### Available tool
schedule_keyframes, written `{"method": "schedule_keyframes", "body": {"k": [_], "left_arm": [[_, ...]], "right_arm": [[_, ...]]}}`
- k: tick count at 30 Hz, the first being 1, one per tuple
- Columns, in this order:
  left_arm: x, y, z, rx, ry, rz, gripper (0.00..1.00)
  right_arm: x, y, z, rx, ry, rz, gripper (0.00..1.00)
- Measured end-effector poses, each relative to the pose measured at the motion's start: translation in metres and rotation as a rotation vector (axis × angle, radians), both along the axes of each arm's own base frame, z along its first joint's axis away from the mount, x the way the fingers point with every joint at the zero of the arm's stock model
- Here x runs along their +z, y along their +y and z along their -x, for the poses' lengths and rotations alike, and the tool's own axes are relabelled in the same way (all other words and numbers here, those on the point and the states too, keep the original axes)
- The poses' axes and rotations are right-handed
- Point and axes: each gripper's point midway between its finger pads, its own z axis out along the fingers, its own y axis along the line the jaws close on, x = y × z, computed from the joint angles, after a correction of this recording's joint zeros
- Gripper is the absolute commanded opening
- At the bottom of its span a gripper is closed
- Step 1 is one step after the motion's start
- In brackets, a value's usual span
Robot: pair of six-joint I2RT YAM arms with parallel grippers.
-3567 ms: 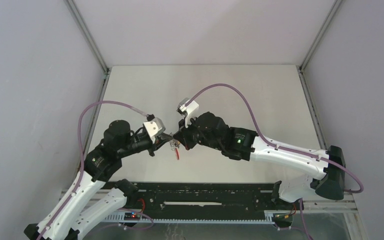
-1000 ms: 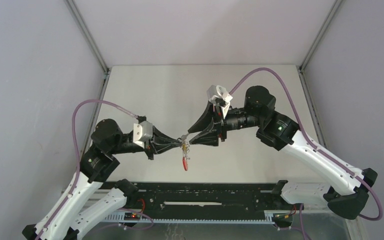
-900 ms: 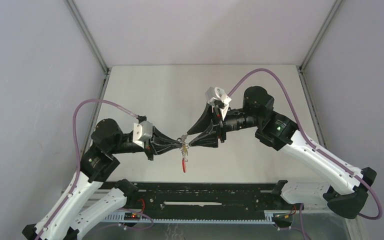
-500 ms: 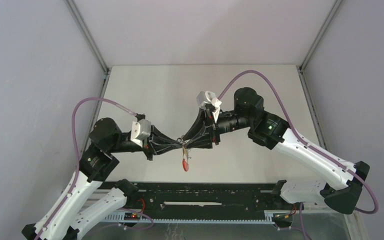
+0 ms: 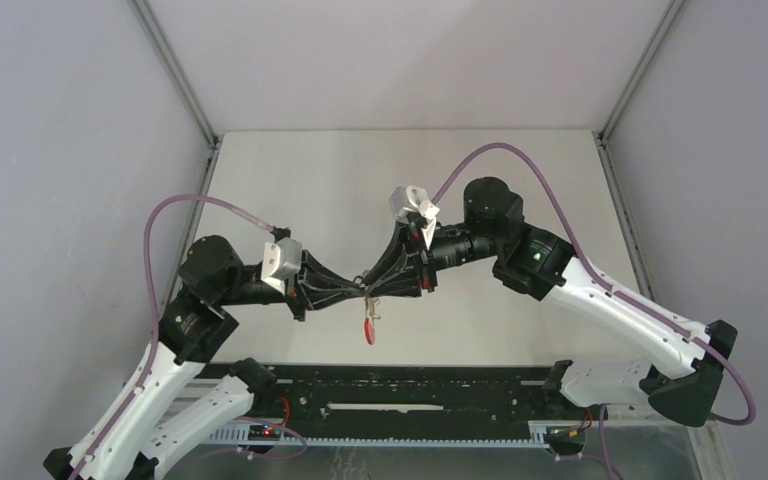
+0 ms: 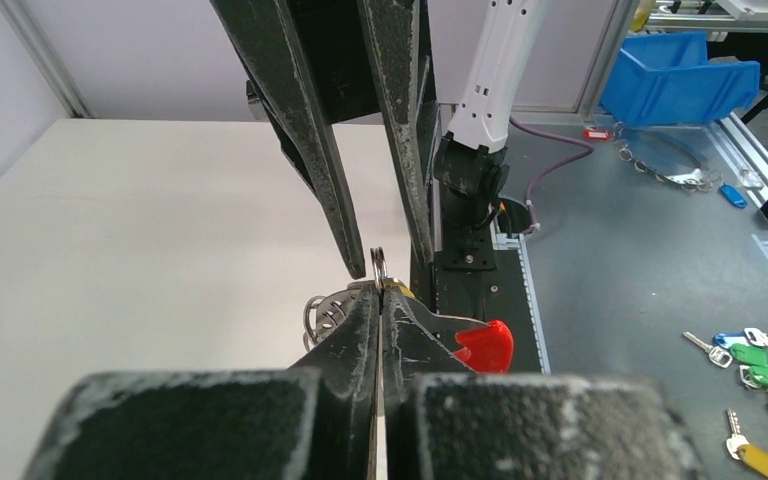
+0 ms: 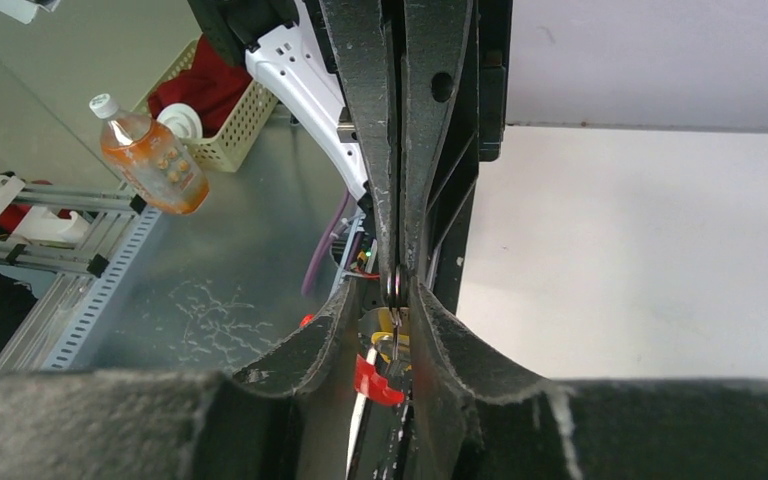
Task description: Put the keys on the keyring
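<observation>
The keyring hangs in mid-air over the table's near middle, its red band dangling below both grippers. My left gripper is shut on one of its silver wire rings. More rings bunch to the left and the red band to the right. My right gripper meets it tip to tip, its jaws open and narrow on either side of that ring. The ring sits close to the right finger. A key's yellow tag shows under the ring, above the red band.
The white table lies below, with a black rail at its near edge. Off the table are a blue bin, loose tagged keys, a bottle and a basket.
My right gripper has moved left up to the left gripper's tip, and its jaws have narrowed around the wire ring. The left gripper has kept its hold on the keyring.
</observation>
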Motion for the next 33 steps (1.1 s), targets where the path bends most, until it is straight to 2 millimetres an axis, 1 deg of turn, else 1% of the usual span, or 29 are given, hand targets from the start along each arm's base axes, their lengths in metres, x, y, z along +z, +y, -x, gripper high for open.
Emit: {"method": "schedule_keyframes", "body": {"k": [2,3,7,8,9,10,12,13,14,16,19,22,26,29,31,33], "left_arm": [[0.000,0.000,0.000,0.000,0.004,0.000,0.00],[0.000,0.000,0.000,0.000,0.005,0.000,0.00],[0.000,0.000,0.000,0.000,0.008,0.001,0.00],[0.000,0.000,0.000,0.001,0.011,0.001,0.00],[0.000,0.000,0.000,0.003,0.012,0.001,0.05],[0.000,0.000,0.000,0.005,0.011,0.001,0.18],[0.000,0.000,-0.002,0.013,0.006,0.000,0.31],[-0.001,0.000,-0.004,0.020,-0.002,-0.003,0.39],[-0.002,0.001,-0.005,0.028,-0.009,-0.008,0.42],[-0.007,0.002,-0.008,0.043,-0.016,-0.028,0.45],[-0.011,0.005,-0.011,0.066,-0.038,-0.066,0.45],[-0.010,0.008,-0.014,0.077,-0.066,-0.097,0.41],[-0.009,0.008,-0.018,0.075,-0.091,-0.131,0.36],[-0.016,0.008,-0.020,0.072,-0.087,-0.159,0.29],[-0.021,0.008,-0.021,0.070,-0.079,-0.175,0.25],[-0.024,0.008,-0.020,0.065,-0.075,-0.187,0.24]], "right_arm": [[-0.002,0.001,-0.001,-0.004,-0.002,0.004,0.26],[-0.002,0.001,-0.001,-0.007,-0.003,0.006,0.22],[-0.003,0.002,-0.005,-0.028,-0.010,0.007,0.00],[-0.003,0.002,-0.006,-0.033,-0.013,0.007,0.00],[-0.003,0.002,-0.007,-0.037,-0.012,0.007,0.00],[-0.003,0.002,-0.007,-0.041,-0.013,0.007,0.00],[-0.003,0.002,-0.009,-0.053,-0.014,0.009,0.00],[-0.003,0.001,-0.010,-0.062,-0.012,0.014,0.00],[-0.005,0.001,-0.011,-0.072,-0.010,0.021,0.00],[-0.009,-0.001,-0.013,-0.091,-0.005,0.043,0.00],[-0.017,-0.005,-0.015,-0.124,0.003,0.111,0.00],[-0.017,-0.005,-0.015,-0.140,-0.008,0.169,0.00],[-0.016,0.000,-0.016,-0.148,-0.037,0.246,0.00],[-0.016,0.005,-0.016,-0.149,-0.057,0.303,0.00],[-0.019,0.010,-0.017,-0.147,-0.067,0.339,0.00],[-0.025,0.012,-0.017,-0.150,-0.072,0.379,0.00]]}}
